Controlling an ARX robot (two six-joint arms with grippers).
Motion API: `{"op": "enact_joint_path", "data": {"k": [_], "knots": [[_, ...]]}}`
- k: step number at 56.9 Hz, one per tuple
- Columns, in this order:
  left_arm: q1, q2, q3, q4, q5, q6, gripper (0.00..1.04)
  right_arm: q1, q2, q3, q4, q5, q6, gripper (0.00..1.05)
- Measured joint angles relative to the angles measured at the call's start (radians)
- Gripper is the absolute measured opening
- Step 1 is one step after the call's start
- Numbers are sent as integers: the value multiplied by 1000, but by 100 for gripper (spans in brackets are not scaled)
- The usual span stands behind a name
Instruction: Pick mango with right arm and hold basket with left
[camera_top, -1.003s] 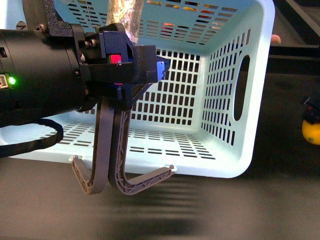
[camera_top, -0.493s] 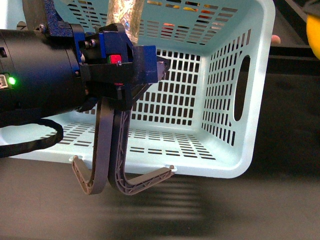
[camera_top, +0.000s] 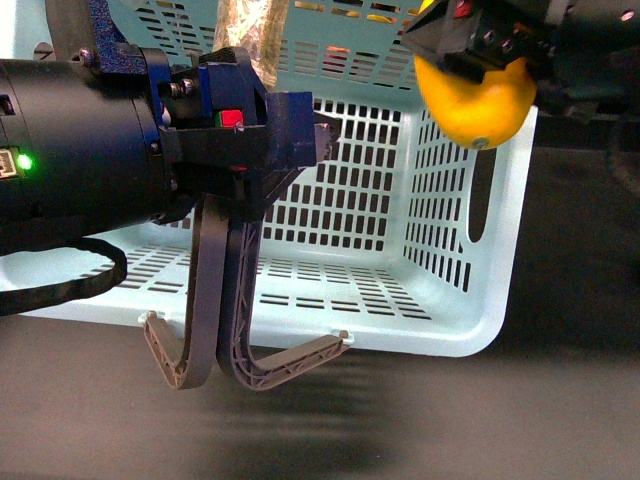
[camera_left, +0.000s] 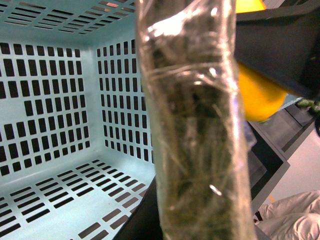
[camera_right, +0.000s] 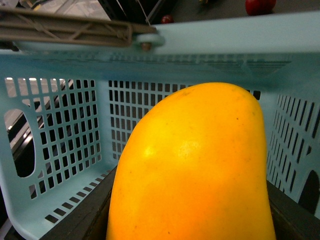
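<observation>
The light blue basket (camera_top: 520, 230) is tilted with its open side toward me, and its two grey-brown handles (camera_top: 215, 300) hang down in front. My left gripper (camera_top: 262, 130), on the bulky black arm with the green light, is shut on the basket's handles. The yellow-orange mango (camera_top: 478, 100) hangs at the basket's upper right corner with my right gripper (camera_top: 470, 35) shut on it. In the right wrist view the mango (camera_right: 195, 170) fills the middle, with the basket's slotted wall (camera_right: 65, 125) just behind it. The left wrist view shows the basket's bare inside (camera_left: 60, 100) and the mango (camera_left: 255, 95) past its rim.
A bar wrapped in clear plastic (camera_left: 195, 125) blocks the middle of the left wrist view. Dark table surface (camera_top: 450, 420) lies below and right of the basket. A small red round thing (camera_right: 260, 5) sits beyond the basket's rim.
The mango has risen from low at the right edge and moved left in the right gripper, now over the basket's upper right corner. The left arm and basket have stayed still.
</observation>
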Motion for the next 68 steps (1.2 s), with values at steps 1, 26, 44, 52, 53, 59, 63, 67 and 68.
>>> {"op": "enact_joint_path", "data": {"k": [1,26,44,52,53,59,63,67,68], "knots": [[0,0,0,0,0,0,8,5,11,6,0,5,2,59],[0,0,0,0,0,0,8,51,114,56,30,69,11,83],[0,0,-7,-6,-1,-4,8,34,-5,0,76,90,88,97],[0,0,-7,-6,-6,-5,8,10,-127,-81,84,144,103,97],[0,0,-7,-6,-5,-5,8,6,-149,-96,84,148,105,97],[0,0,-7,-6,-6,-5,8,-7,-259,-172,75,176,110,97],[0,0,-7,-6,-4,-3,8,-17,-365,-243,41,198,114,97],[0,0,-7,-6,-2,-4,8,-21,-448,-297,0,212,114,97],[0,0,-7,-6,-2,-4,8,-21,-476,-314,-14,217,114,97]]}}
